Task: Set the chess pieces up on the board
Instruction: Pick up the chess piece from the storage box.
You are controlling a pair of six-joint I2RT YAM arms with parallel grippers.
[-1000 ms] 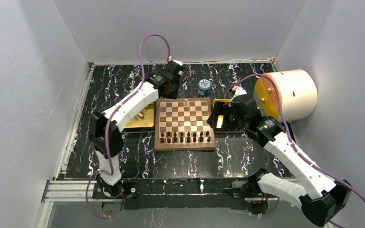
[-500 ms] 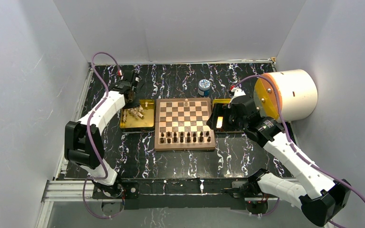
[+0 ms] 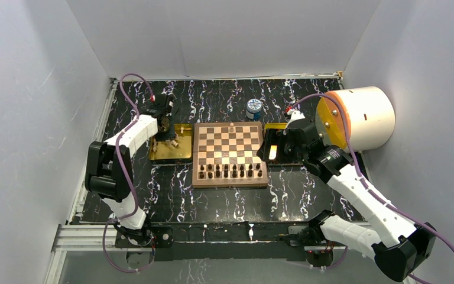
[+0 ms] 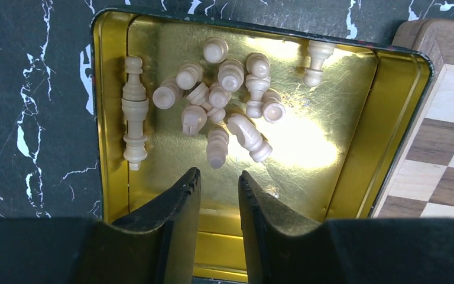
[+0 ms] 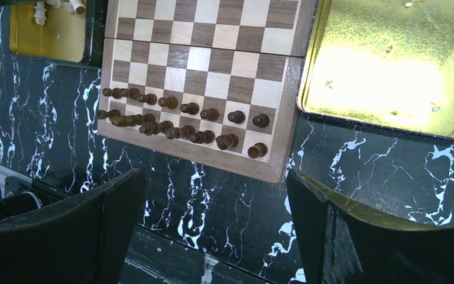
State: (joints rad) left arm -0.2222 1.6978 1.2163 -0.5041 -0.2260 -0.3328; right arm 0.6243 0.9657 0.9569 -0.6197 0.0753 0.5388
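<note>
The chessboard (image 3: pixel 229 145) lies mid-table. One cream chess piece (image 3: pixel 231 126) stands on its far row. Dark brown pieces (image 3: pixel 230 171) fill the two near rows. Several cream chess pieces (image 4: pixel 230 100) lie tumbled in the gold tray (image 4: pixel 307 154) left of the board. My left gripper (image 4: pixel 220 174) hovers over this tray, jaws narrowly open and empty, tips just short of the pile. In the top view the left gripper (image 3: pixel 164 121) is at the tray's far end. My right gripper (image 5: pixel 216 177) is wide open and empty, hovering by the board's right edge (image 3: pixel 272 149).
A second gold tray (image 5: pixel 390 65), empty, lies right of the board. A small blue-and-white jar (image 3: pixel 253 109) stands behind the board. A large white cylinder with an orange face (image 3: pixel 360 118) is at the far right. White walls enclose the table.
My left arm has swung from the board's far edge out to the left tray and is still moving over the cream pieces. The right arm has not moved.
</note>
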